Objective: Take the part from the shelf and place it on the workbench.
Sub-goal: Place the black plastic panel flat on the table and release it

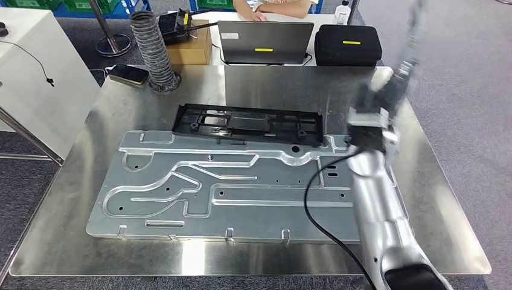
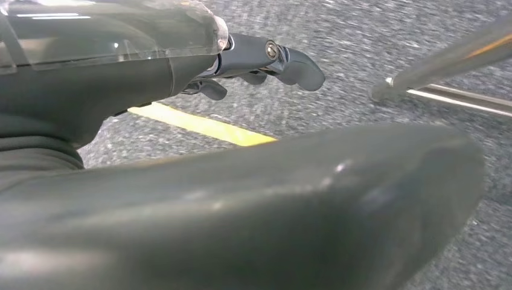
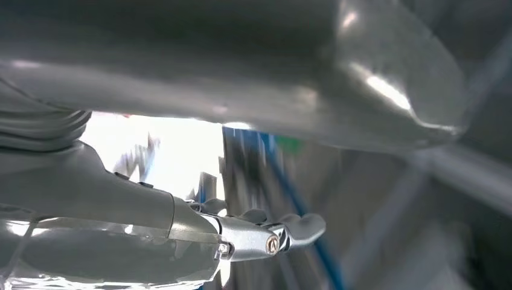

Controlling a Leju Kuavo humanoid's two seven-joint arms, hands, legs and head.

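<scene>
my right hand (image 1: 403, 72) is lifted at the upper right of the head view, blurred, out past the right end of the black part (image 1: 247, 125). in the right wrist view my fingers (image 3: 299, 229) reach out straight and apart, holding nothing. my left hand (image 2: 259, 63) hangs over grey carpet, fingers loose and apart, holding nothing too.

the black part already lies on the workbench (image 1: 78, 199), in the upper middle of the head view, its near edge touching or overlapping the far edge of the big silver panel (image 1: 199, 193). its long axis runs left to right across the frame. it is a flat, dark moulded frame with ribs and holes. my right hand is the nearer one, and i judge the placing done.
</scene>
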